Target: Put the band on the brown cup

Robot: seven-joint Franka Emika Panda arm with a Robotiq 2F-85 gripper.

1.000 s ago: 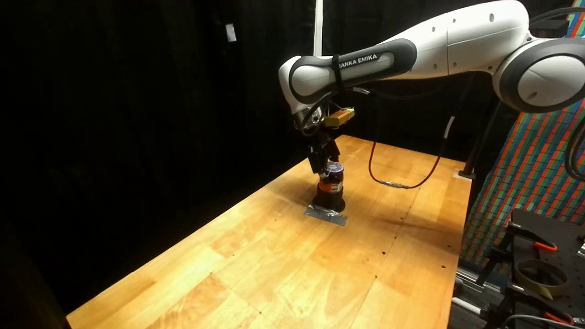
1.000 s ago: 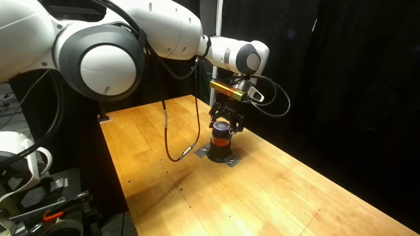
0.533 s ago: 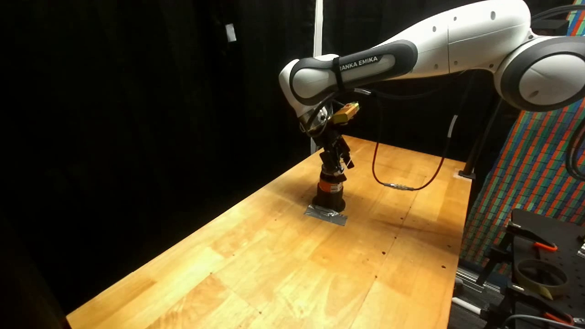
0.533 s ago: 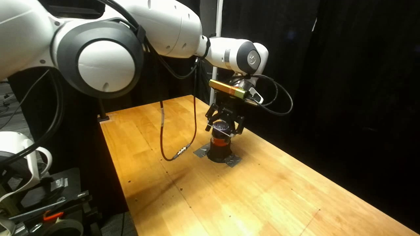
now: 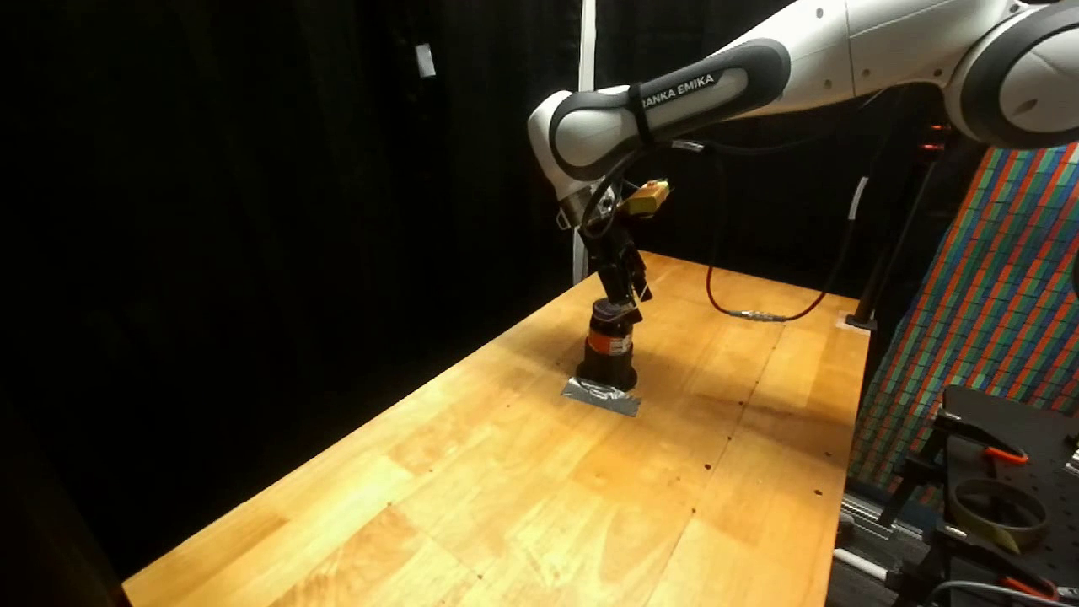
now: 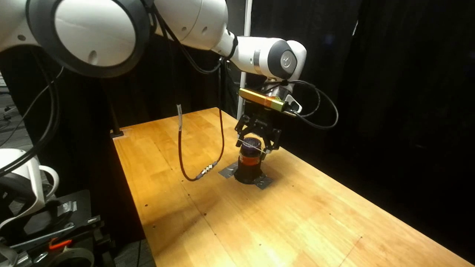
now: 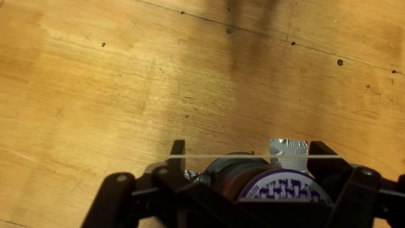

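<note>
The brown cup (image 5: pixel 609 341) stands upright, dark with an orange-red stripe and a purple-and-white lid; it shows in both exterior views (image 6: pixel 249 161). In the wrist view its lid (image 7: pixel 284 186) is partly hidden by the gripper. My gripper (image 7: pixel 248 142) is open around the top of the cup, its fingers apart on either side of the lid; it also shows in the exterior views (image 5: pixel 638 308) (image 6: pixel 251 149). A thin pale band (image 7: pixel 240 156) is stretched straight between the fingertips. It crosses the lid's side (image 6: pixel 252 145) in an exterior view. Its rear strand is hidden.
Silver tape (image 7: pixel 288 152) holds the cup's wide black base to the wooden table (image 5: pixel 539 506). A red-black cable (image 6: pixel 180 148) hangs from the arm near the cup. A black cart with tools (image 5: pixel 1003 455) stands beside the table.
My gripper has shifted across the cup top, to the right in an exterior view, and has tilted. The band's strand now shows in front of the lid. Lately the arm has risen slightly.
</note>
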